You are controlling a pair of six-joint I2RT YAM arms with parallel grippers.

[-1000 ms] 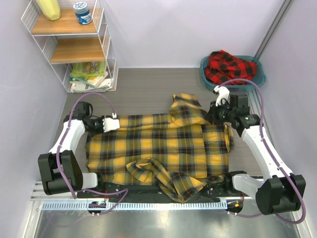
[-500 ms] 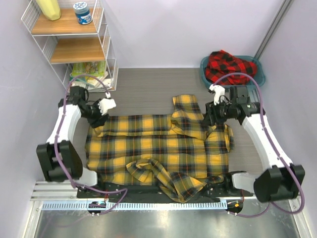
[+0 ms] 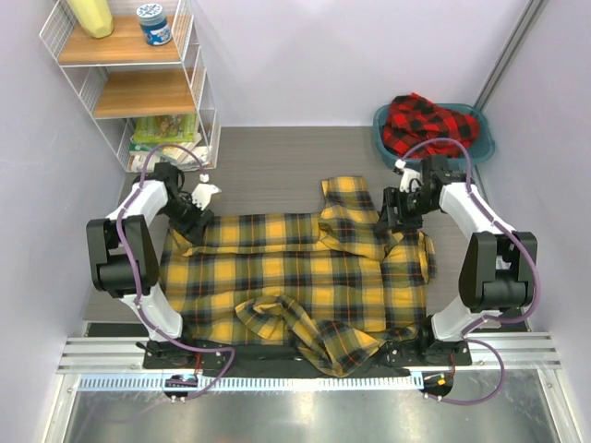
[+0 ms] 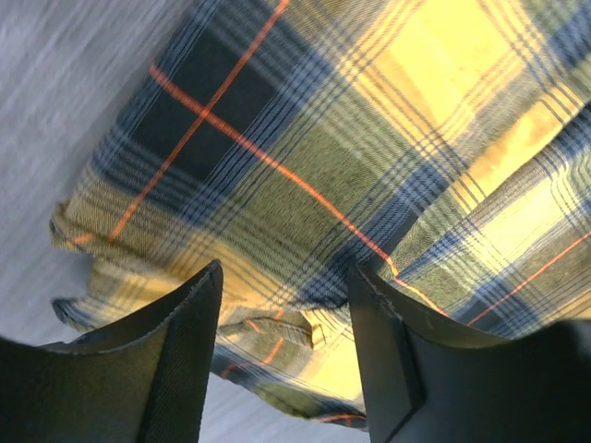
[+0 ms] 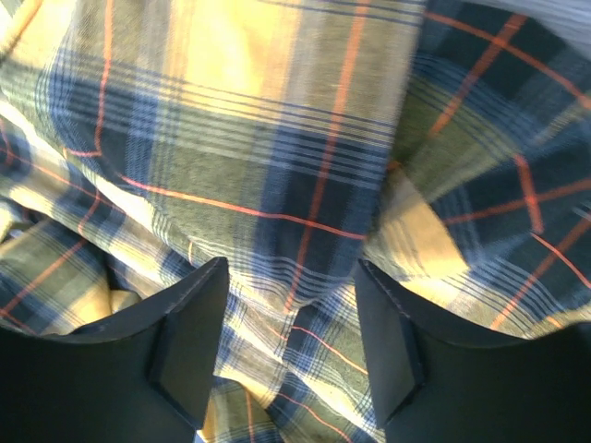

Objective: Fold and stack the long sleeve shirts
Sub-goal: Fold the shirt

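Observation:
The yellow-and-black plaid shirt (image 3: 295, 268) lies spread on the table, a sleeve bunched at its near edge. The red-and-black shirt (image 3: 429, 125) sits crumpled in the teal basin. My left gripper (image 3: 191, 220) is open just above the yellow shirt's far left corner; in the left wrist view (image 4: 286, 341) the corner hem (image 4: 277, 314) lies between the fingers. My right gripper (image 3: 395, 214) is open over the far right part by the collar; in the right wrist view (image 5: 291, 355) plaid folds (image 5: 305, 231) fill the gap.
The teal basin (image 3: 480, 148) stands at the far right. A wire shelf unit (image 3: 138, 88) with wooden shelves, a jar and packets stands at the far left. Purple walls close both sides. A metal rail (image 3: 295, 378) runs along the near edge.
Both arms have swung toward the far side of the table and come down onto the shirt's far corners. The shirt's far left corner now sits slightly rumpled under the left gripper.

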